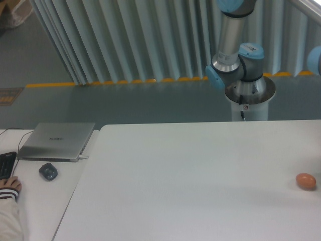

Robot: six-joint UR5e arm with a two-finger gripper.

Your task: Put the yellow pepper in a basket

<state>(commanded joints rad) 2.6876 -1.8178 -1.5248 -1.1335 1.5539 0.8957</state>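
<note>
The yellow pepper is out of view, and no basket shows either. Only part of the arm (231, 47) is visible, rising from its base (249, 93) behind the white table (190, 181) and leaving the frame at the top. The gripper itself is out of the frame.
A small orange-brown egg-shaped thing (305, 181) lies near the table's right edge. On the lower desk to the left sit a closed grey laptop (57, 141), a dark mouse (48, 171), a keyboard corner (6, 164) and a person's hand (10, 185).
</note>
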